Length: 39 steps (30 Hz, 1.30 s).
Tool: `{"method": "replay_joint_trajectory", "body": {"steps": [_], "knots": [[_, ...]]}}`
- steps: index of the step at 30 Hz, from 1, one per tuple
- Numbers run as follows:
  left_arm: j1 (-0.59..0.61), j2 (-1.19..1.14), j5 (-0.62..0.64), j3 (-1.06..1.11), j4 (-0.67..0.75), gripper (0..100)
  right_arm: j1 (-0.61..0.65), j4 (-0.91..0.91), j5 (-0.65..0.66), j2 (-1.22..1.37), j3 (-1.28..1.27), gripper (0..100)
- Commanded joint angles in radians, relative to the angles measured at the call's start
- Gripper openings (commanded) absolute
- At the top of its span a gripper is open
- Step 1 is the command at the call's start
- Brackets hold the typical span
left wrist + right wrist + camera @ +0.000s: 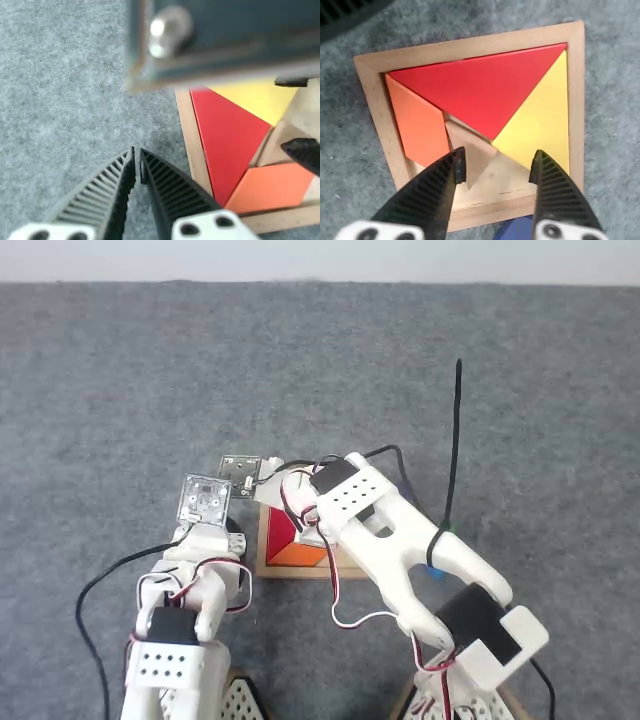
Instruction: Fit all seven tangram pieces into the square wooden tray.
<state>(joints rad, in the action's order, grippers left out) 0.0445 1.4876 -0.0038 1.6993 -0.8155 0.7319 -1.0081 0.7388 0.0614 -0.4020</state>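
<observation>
Jaws on the right arm (400,540) hang released over the square wooden tray (470,45) on the grey carpet (120,390); the left arm's (190,640) jaws are clenched empty beside it. Large red triangle (480,85), large yellow triangle (540,125), orange slanted piece (417,125) and a plain wood-coloured piece sit inside — the rest seems unplaced, a blue piece (512,231) outside.

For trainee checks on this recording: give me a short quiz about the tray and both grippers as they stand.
1. True or false: the left gripper hangs over grey carpet beside the square wooden tray.
2. Which piece borders the large red triangle? A green square; B large yellow triangle; C purple circle.
3. Fill in: the right gripper is ___ above the tray.
Key: 1 true; 2 B; 3 open.
</observation>
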Motion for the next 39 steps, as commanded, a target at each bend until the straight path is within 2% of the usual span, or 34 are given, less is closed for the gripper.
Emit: {"method": "replay_joint_trajectory", "body": {"steps": [1, 7, 12, 26, 33, 39], "knots": [[0.003, 0.014, 0.003, -0.010, 0.000, 1, -0.008, -0.002, 0.012, -0.008, 0.049, 18.5], [0.003, 0.014, 0.003, -0.010, 0.000, 1, -0.091, -0.039, 0.009, -0.016, 0.058, 18.4], [0.003, 0.014, 0.003, -0.010, 0.000, 1, -0.148, -0.019, -0.055, -0.008, 0.051, 18.3], [0.003, 0.014, 0.003, -0.010, 0.000, 1, -0.097, 0.019, -0.060, 0.145, 0.091, 18.3], [0.003, 0.014, 0.003, -0.010, 0.000, 1, -0.116, -0.010, -0.060, 0.073, 0.087, 18.3], [0.003, 0.014, 0.003, -0.010, 0.000, 1, -0.177, -0.074, -0.064, -0.120, 0.021, 18.3]]}}
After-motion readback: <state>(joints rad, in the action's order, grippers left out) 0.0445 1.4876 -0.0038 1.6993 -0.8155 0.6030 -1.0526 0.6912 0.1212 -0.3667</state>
